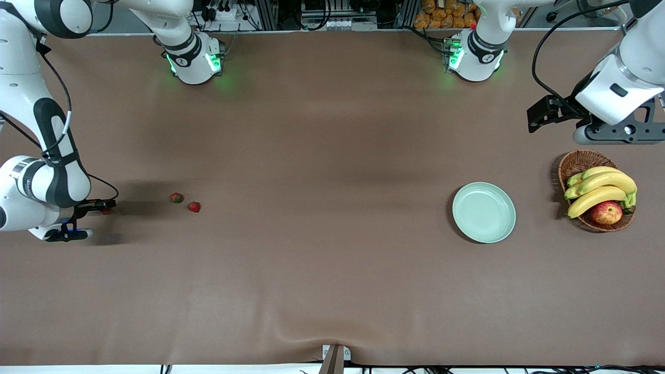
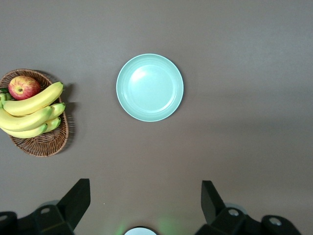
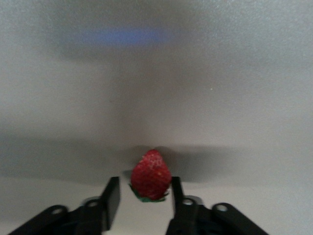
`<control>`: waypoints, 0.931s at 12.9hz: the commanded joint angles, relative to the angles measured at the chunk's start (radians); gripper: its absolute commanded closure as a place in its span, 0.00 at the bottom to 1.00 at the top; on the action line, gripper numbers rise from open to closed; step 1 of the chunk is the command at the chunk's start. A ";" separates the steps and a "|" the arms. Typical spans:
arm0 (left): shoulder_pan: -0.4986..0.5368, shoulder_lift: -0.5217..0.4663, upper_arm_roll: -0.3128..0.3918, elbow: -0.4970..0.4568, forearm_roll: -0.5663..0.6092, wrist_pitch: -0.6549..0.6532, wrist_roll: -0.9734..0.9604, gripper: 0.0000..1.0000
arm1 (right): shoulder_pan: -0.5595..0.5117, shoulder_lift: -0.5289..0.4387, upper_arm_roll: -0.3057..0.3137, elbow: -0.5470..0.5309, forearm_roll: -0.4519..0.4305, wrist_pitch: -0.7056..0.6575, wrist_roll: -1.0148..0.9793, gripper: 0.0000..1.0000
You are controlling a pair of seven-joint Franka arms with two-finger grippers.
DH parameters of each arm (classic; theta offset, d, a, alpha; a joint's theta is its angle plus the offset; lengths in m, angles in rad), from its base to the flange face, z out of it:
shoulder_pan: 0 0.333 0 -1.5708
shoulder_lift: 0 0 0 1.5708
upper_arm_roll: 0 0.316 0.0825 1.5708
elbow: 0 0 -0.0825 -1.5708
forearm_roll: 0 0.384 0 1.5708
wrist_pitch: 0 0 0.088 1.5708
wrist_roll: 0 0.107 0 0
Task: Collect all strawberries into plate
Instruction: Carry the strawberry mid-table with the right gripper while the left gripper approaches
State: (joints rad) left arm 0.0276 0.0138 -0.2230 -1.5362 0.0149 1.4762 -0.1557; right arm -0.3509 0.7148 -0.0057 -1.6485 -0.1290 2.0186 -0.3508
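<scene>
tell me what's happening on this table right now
The right gripper is down at the right arm's end of the table, its fingers on either side of one strawberry and closing on it. Two more strawberries lie on the table close by. The mint-green plate sits bare toward the left arm's end, beside a wicker basket of bananas and an apple. The left gripper waits open, up above the plate.

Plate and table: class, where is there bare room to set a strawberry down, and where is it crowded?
The plate holds nothing. The cloth between it and the two loose strawberries is bare. The wicker basket is full of fruit. The right gripper brackets the third strawberry; the left gripper waits open.
</scene>
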 commanded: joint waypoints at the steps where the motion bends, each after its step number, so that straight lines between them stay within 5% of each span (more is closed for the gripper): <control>1: 0.006 -0.015 -0.010 -0.019 0.005 0.013 -0.004 0.00 | -0.004 -0.006 0.013 -0.008 -0.008 0.031 -0.017 0.87; 2: 0.006 -0.017 -0.010 -0.022 0.005 0.013 -0.005 0.00 | 0.000 -0.009 0.015 -0.001 -0.006 0.032 -0.017 0.99; 6: 0.005 -0.015 -0.010 -0.027 0.005 0.015 -0.005 0.00 | 0.123 -0.058 0.033 0.113 -0.006 0.032 0.021 1.00; 10: 0.006 -0.014 -0.018 -0.042 0.005 0.027 -0.005 0.00 | 0.337 -0.110 0.033 0.116 0.032 0.028 0.378 1.00; 12: 0.006 -0.014 -0.029 -0.065 0.005 0.048 -0.005 0.00 | 0.465 -0.118 0.033 0.115 0.151 0.026 0.543 1.00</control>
State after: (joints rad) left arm 0.0282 0.0138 -0.2366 -1.5665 0.0149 1.4941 -0.1557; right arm 0.0196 0.6140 0.0420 -1.5165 -0.0626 2.0509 0.0677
